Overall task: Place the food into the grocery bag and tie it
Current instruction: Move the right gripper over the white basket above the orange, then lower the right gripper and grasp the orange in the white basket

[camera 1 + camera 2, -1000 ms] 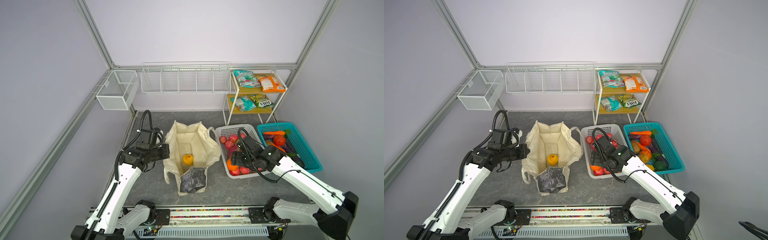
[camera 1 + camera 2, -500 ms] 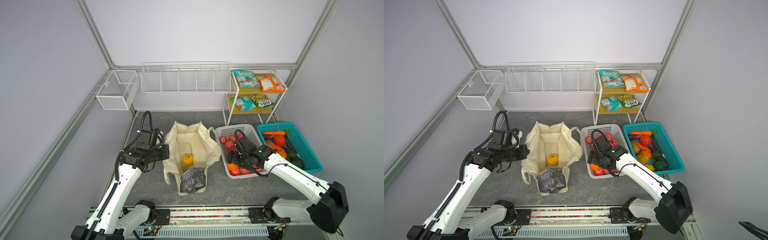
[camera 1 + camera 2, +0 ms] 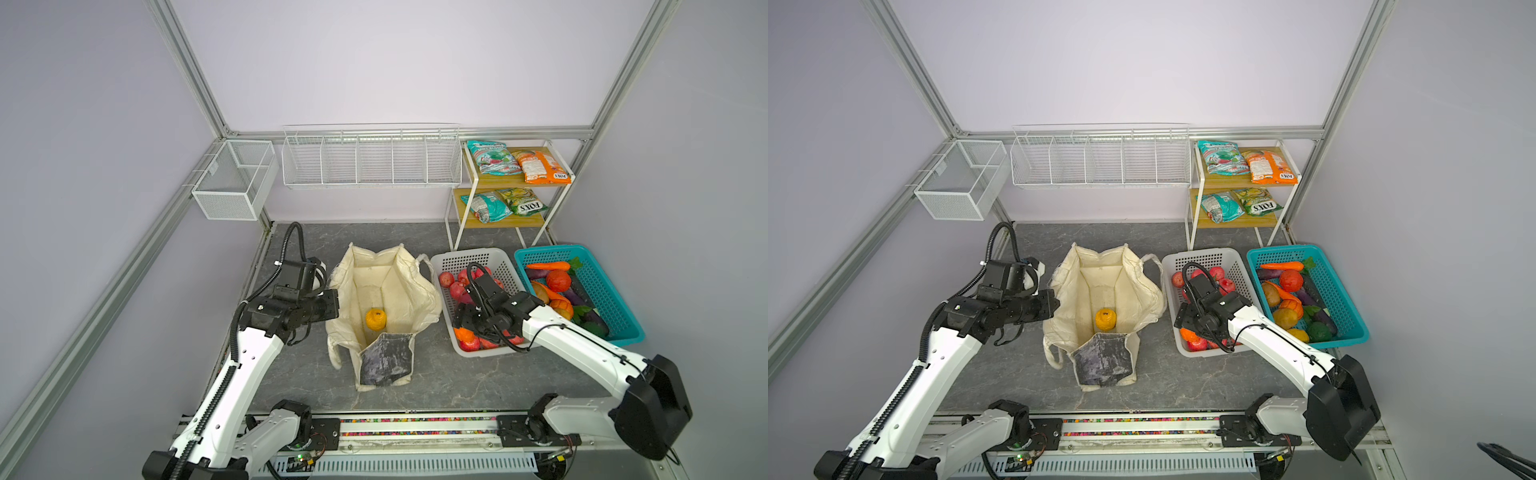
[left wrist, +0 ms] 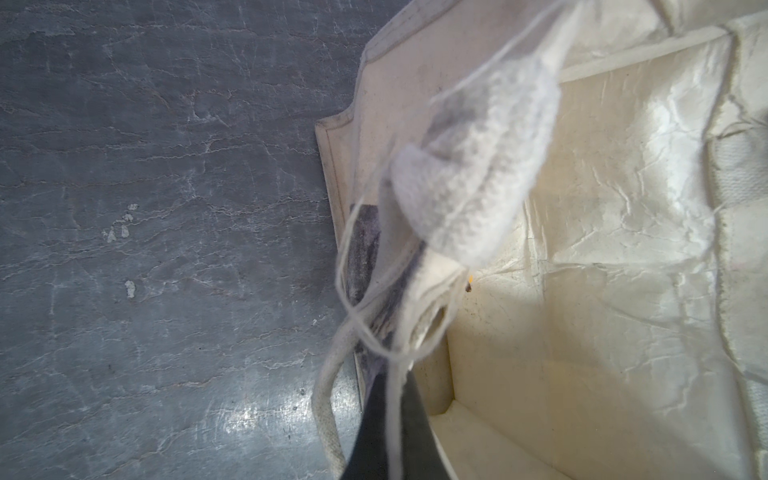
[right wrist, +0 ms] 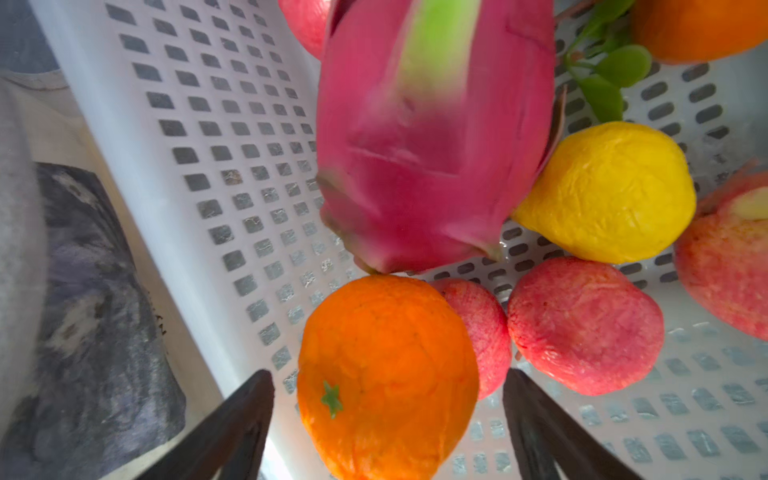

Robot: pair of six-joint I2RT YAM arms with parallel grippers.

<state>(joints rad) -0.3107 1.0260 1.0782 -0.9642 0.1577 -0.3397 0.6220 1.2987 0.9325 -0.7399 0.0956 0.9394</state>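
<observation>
Reaching for the large orange (image 5: 386, 357) in the white basket (image 3: 478, 259)
Wide open astride it, the right gripper (image 5: 388, 374) should close, then lift; the left gripper (image 4: 392, 376) is clamped on the grocery bag (image 3: 419, 291) rim, propping its mouth

Grey tabletop (image 3: 478, 382) carries tote (image 3: 399, 286), white basket (image 3: 469, 255), teal basket (image 3: 598, 286), rack (image 3: 498, 178).

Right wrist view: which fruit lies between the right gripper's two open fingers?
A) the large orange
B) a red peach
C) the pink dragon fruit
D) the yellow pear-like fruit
A: the large orange sits between the dark fingers of the right gripper, whose jaws stand wide on either side of it. The pink dragon fruit and the yellow pear-like fruit lie beyond the fingertips.
</observation>
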